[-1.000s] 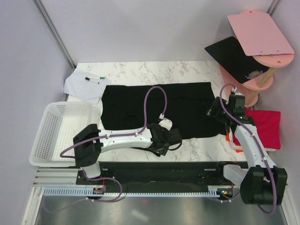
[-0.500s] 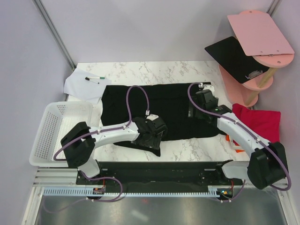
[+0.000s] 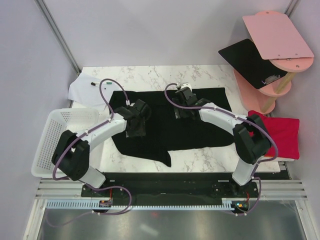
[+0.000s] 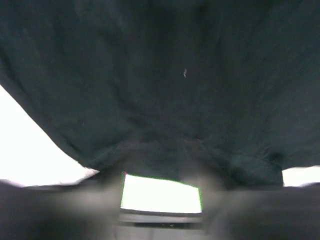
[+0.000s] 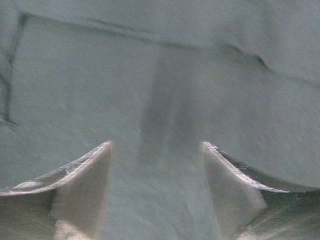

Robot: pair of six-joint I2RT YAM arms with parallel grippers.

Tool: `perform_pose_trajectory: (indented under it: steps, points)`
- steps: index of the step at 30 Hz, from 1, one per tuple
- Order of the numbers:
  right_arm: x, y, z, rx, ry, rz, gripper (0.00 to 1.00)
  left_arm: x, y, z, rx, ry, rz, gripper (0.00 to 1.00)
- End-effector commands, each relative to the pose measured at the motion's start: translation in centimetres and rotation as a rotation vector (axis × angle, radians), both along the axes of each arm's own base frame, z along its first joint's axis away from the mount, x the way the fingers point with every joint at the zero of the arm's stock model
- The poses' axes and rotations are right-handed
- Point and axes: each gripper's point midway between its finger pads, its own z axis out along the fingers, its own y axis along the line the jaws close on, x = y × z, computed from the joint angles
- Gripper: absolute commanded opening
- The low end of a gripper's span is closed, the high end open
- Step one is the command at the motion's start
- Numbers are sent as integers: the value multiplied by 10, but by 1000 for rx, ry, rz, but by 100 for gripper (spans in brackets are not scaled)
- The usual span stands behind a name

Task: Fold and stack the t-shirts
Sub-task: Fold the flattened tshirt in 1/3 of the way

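From above, the left arm stretches forward, wrist tipped down over the left part of the black t-shirt. The right arm doubles back leftward across the shirt's upper middle. The shirt lies spread on the marble table, soft and matte; a red shirt sits folded at the right.

Left wrist: dark, lightly wrinkled cloth fills the view. The left jaws are a blur — I cannot tell their state.

Right wrist: the right jaws stand apart — pale wedges close over the fabric.

White marble tabletop sits between pale lilac walls, a pink tiered stand beyond its far right corner.
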Motion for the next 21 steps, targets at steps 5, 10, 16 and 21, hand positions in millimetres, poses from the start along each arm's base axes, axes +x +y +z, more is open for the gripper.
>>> perform_pose_trajectory:
  steps: [5,10,16,21]
  points:
    - [28,30,-12,12,13,45,0,58,15,12,10,-26,45,2]
    - [30,27,-36,-51,69,48,0,80,33,-15,89,57,80,2]
    - [33,25,-57,-93,110,39,0,98,45,-29,121,94,107,2]
    - [39,33,-73,-97,143,53,0,108,59,-41,157,132,137,2]
